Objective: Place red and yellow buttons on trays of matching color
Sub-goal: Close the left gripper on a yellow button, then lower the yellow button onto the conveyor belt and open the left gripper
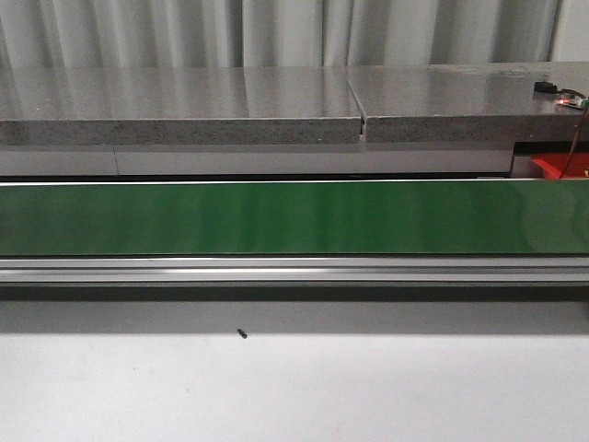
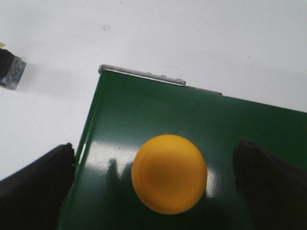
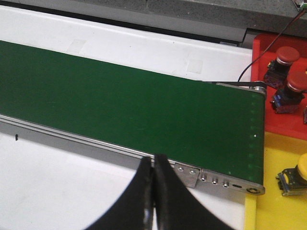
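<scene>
Yellow button [image 2: 169,173] between open left end effector [image 2: 158,187] fingers, bottom edge in view.

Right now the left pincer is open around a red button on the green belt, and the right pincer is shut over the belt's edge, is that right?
Not quite: the button between the left pincer fingers is yellow, not red, as the left wrist view shows. The rest holds: that pincer is open, the button sits on the green belt, and the right pincer is shut over the belt's edge.
</scene>
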Motion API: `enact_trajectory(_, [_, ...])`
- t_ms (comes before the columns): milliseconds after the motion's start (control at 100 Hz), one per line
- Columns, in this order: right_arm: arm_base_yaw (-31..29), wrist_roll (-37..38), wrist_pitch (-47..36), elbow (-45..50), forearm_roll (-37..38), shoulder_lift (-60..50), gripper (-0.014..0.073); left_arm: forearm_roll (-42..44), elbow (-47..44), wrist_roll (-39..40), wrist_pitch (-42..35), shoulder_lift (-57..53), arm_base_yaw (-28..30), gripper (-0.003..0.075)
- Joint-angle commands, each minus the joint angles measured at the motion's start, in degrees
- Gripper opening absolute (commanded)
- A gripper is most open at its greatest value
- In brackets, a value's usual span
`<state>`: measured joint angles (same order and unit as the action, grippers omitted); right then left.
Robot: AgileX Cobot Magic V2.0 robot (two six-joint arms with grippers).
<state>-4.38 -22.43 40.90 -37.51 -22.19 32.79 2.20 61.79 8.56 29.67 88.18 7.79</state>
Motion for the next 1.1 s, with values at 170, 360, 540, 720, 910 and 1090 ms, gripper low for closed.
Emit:
enact_trajectory(170, [0.0, -0.5, -3.4, -1.5, -0.7, 0.0, -0.0109, -0.1, 4.7, -0.1, -2.8, -6.2, 1.8, 0.0654])
enact_trajectory(360, [0.0, -0.5, -3.4, -1.5, -0.7, 0.0, -0.0109, 0.6, 9.7, -0.1, -3.0, -5.3, 7.8, 0.065])
enact_trajectory(540, [0.0, -0.5, -3.4, -1.5, -0.7, 0.0, -0.0109, 0.8, 14.2, -0.5, -2.9, -1.2, 14.0, 0.065])
enact_trajectory(720, [0.0, -0.5, -3.4, -1.5, -0.7, 0.0, -0.0109, 2.6, 18.4, -1.2, -2.0, 5.9, 16.9, 0.065])
enact_trajectory(910, [0.0, -0.5, -3.4, -1.5, -0.7, 0.0, -0.0109, 3.0, 23.0, -1.2, -1.7, 13.7, 18.1, 0.065])
enact_trajectory(1090, [0.0, -0.5, -3.4, -1.5, -0.7, 0.0, -0.0109, 3.0, 27.0, -1.2, -1.8, 19.7, 18.1, 0.065])
